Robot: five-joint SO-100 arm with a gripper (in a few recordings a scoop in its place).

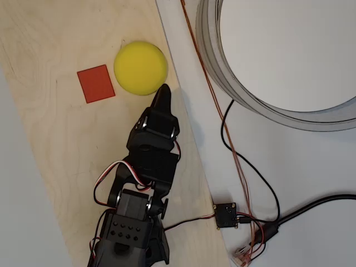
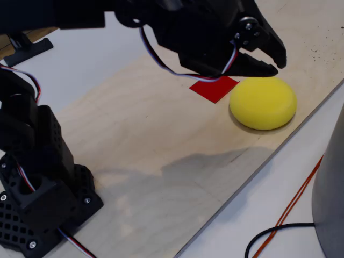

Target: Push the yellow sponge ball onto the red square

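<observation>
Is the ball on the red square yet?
No, in the overhead view the yellow ball sits beside the red square, not covering it.

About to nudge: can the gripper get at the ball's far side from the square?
Probably yes. The gripper already sits by the ball on the side away from the square, with bare board around.

Overhead view: ball (image 1: 141, 68) lies on the board (image 1: 67, 167), at 3 o'clock of the square (image 1: 95, 83), just beside it, a narrow gap between. Hand (image 1: 162, 93) sits at 5 o'clock of the ball, tip at its edge; raised, not touching. Arm base (image 1: 130, 236) at 6 o'clock of the hand. Ring (image 1: 267, 105) on the worktop (image 1: 311, 161), at 3 o'clock of the ball, well apart. Cables (image 1: 245, 167) lie at 6 o'clock of the ring.
</observation>
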